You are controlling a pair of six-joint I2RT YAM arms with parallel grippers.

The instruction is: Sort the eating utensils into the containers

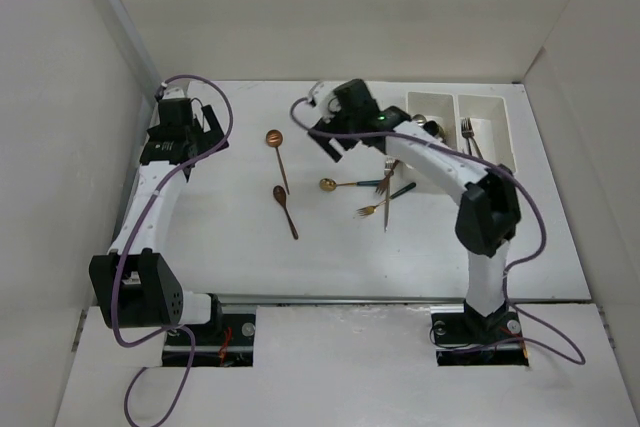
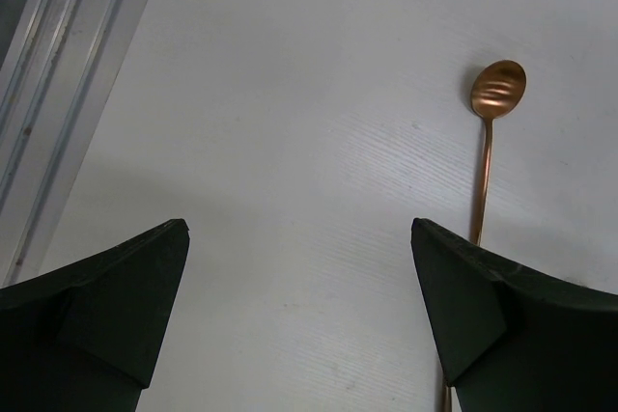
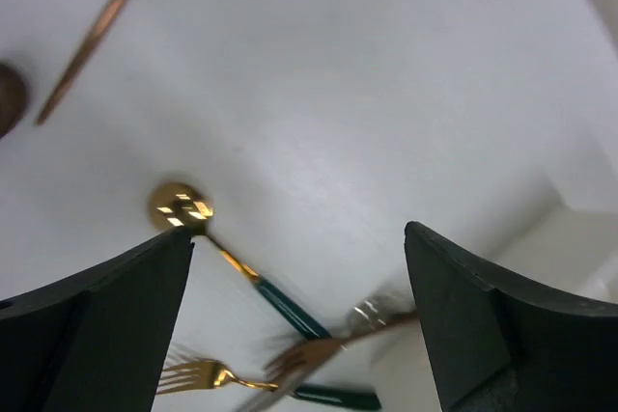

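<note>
Spoons in slim copper [image 1: 287, 213] lie loose mid-table near a gold spoon with green handle [image 3: 179, 207] and a green-handled fork crossed with a brown and a silver one; darker forks [image 1: 468, 132] rest in the right of two joined white plastic bins [image 1: 492, 110]. Left gripper [image 2: 299, 315] and right gripper [image 3: 299, 315] gape wide, empty.

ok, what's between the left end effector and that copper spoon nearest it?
Nothing. Left wrist view shows only bare table between the left end effector and the copper spoon.
</note>
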